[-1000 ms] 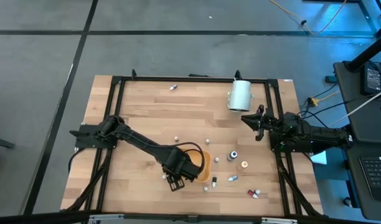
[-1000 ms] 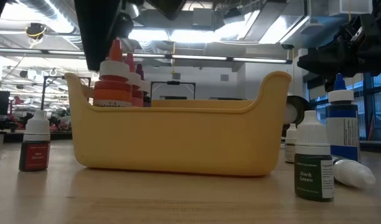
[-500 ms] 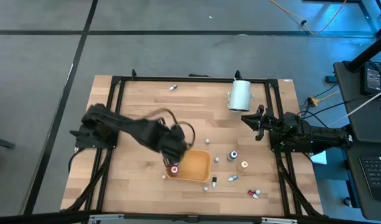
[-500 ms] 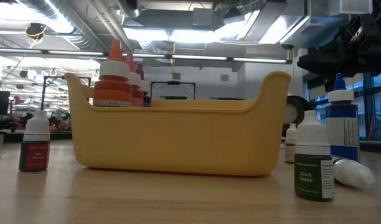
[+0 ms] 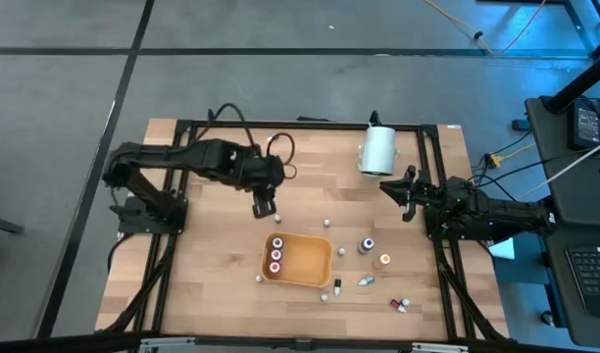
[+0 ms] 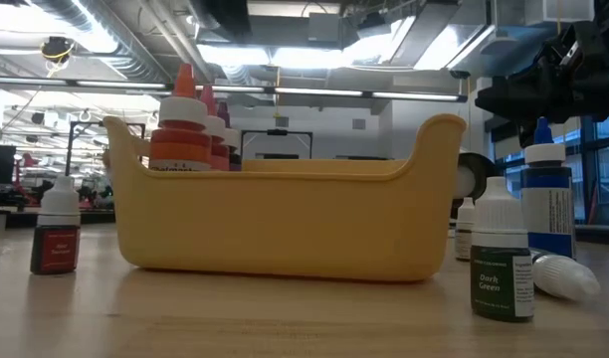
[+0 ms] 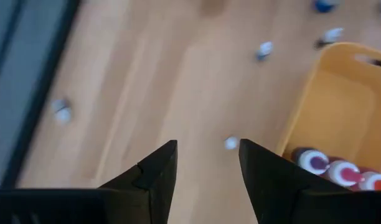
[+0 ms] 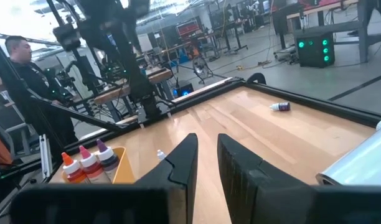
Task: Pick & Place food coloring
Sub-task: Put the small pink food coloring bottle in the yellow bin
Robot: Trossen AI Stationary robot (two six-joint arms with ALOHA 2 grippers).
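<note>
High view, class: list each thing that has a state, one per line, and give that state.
Tray: upright, holding three bottles.
Three bottles: standing in a row along the tray's left wall.
White cylinder: lying on its side.
Left pincer: open, empty, above a small white bottle.
Right pincer: slightly open, empty, waiting at the table's right edge.

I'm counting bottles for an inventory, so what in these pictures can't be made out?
- Low view: the yellow tray wall hides the lower part of the bottles inside, and whatever lies behind it.
- High view: loose bottles are too small to read labels.
- Left wrist view: motion blur smears the small white bottle.
</note>
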